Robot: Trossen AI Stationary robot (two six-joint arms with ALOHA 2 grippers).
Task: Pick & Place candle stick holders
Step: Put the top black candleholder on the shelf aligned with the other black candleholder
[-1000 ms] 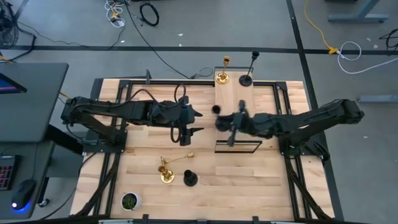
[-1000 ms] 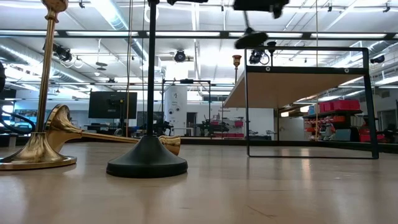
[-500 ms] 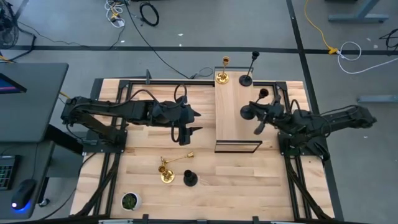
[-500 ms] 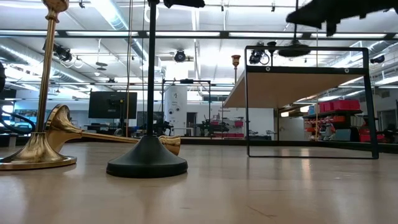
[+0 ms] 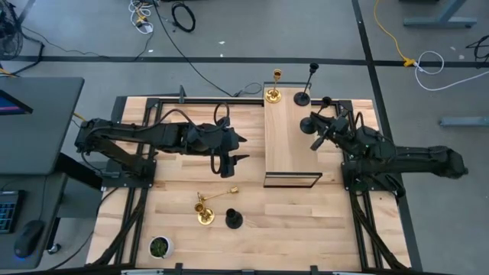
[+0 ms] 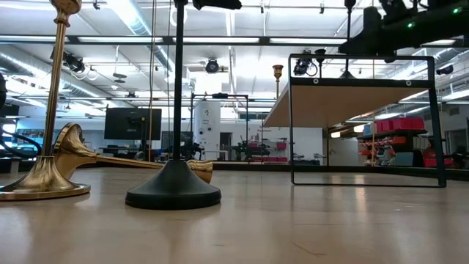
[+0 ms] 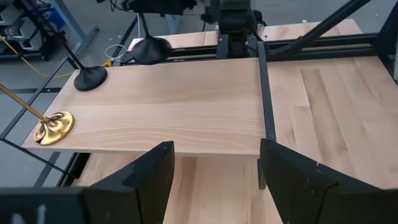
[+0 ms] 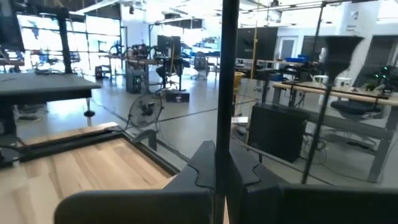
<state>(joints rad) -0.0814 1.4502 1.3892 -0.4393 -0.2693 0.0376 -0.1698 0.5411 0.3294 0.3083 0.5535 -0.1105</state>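
My right gripper [image 5: 319, 131] is shut on a black candle stick holder [image 5: 311, 124] over the right edge of the raised wooden shelf [image 5: 289, 145]. A gold holder [image 5: 273, 95] and a black holder [image 5: 303, 98] stand on their round bases at the shelf's far end. On the table near the front, one gold holder [image 5: 203, 216] and one black holder [image 5: 233, 221] stand upright. Another gold holder [image 5: 220, 195] lies on its side. My left gripper [image 5: 228, 162] hovers open left of the shelf, with nothing between its fingers [image 7: 155, 177]. My right gripper pinches the black holder's thin stem [image 8: 227, 124] between its two fingers. The fingers come level from the table's right side and lie across the stem. The holder's round base [image 7: 152, 50] hangs clear, just above the shelf's right edge.
The shelf stands on a black wire frame [image 5: 292, 180] in the table's middle. A small green plant pot [image 5: 159, 247] sits at the near left corner. Bare tabletop lies to the near right of the shelf.
My right gripper has carried the black holder from the shelf's near left side across the shelf toward the table's right and far edges, staying shut on it. My left gripper has kept still.
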